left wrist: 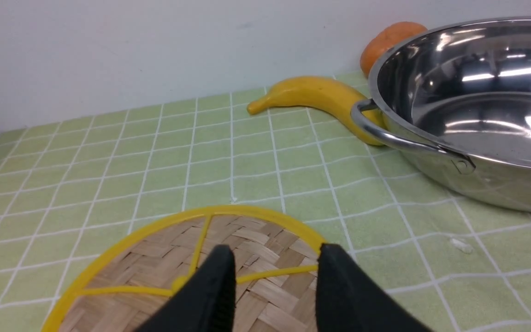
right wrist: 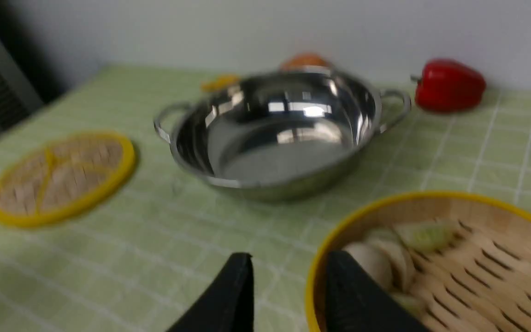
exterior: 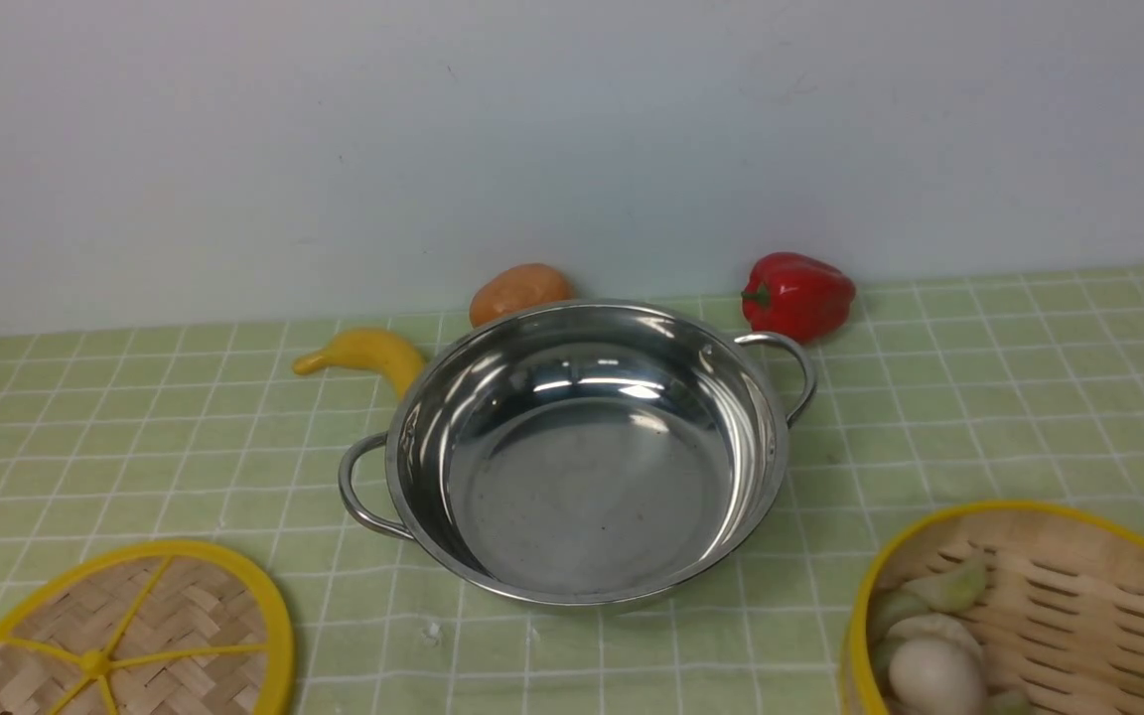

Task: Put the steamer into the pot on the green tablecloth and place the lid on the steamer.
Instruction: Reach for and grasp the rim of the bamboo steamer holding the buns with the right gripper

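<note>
Two open grippers set the risks here. The left gripper (left wrist: 275,251) has its black fingers spread and empty. It hangs short of the flat woven-bamboo lid with yellow rim and spokes (exterior: 135,636), at the lower left of the front view. The right gripper (right wrist: 288,258) is also parted and holds nothing. The yellow rim of the round slatted bamboo steamer (exterior: 1088,606) shows in its gap; whether it is around or above that rim, I cannot tell.

The steamer sits at the lower right on the pale green gridded tablecloth (exterior: 979,397), well apart from the wide shiny steel pot (exterior: 582,497) at centre. A one-sided pinch on the rim would likely tilt the basket. The white egg-shaped piece (exterior: 934,675) and pale green pieces (exterior: 949,586) inside could then roll out. Lowered off-centre, the steamer could catch the pot's edge and shove it into the yellow banana (exterior: 363,353) just behind.
</note>
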